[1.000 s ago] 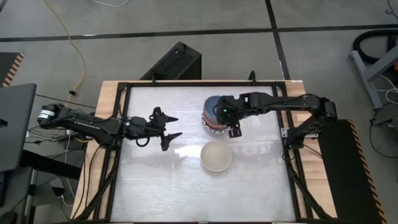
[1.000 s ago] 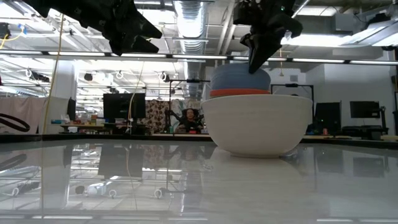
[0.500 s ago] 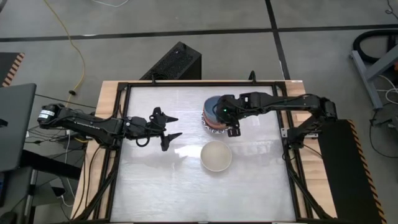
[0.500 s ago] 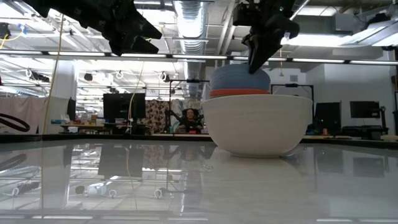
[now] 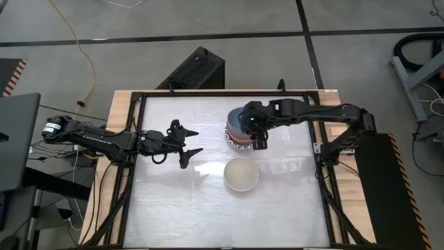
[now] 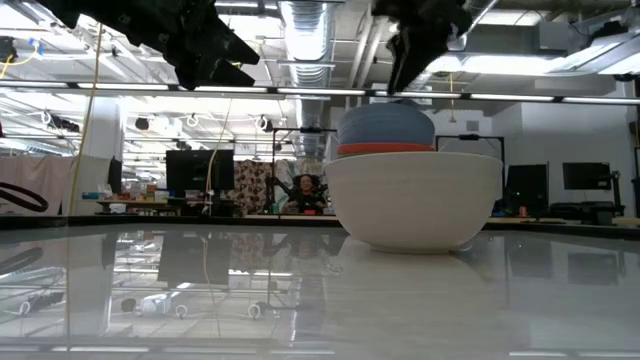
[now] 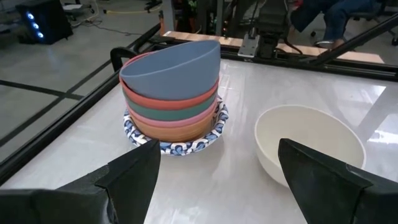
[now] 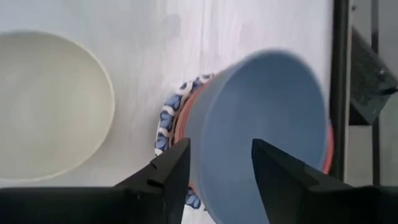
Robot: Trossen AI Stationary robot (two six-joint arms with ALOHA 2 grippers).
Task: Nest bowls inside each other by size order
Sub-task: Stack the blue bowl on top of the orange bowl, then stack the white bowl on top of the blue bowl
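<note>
— Where do we stand with the bowls?

— Our stack (image 7: pixel 173 93) sits toward the far middle of the surface (image 5: pixel 180 201), blue bowl (image 7: pixel 172 68) on top and tilted in the one beneath. The cream bowl (image 5: pixel 241 174) is alone, just in front of the stack and apart from it.

— And our right end effector (image 5: pixel 257 133)?

— Above the stack's near edge, fingers apart, holding nothing; in its wrist view the blue rim shows between them.

— The left one (image 5: pixel 186 143)?

— Wide open and empty, waiting mid-surface, well left of both.

— So which arm takes the cream bowl?

— We judge the right: the bowl lies just toward the front edge from it, and being round it has no long axis to line up with.
</note>
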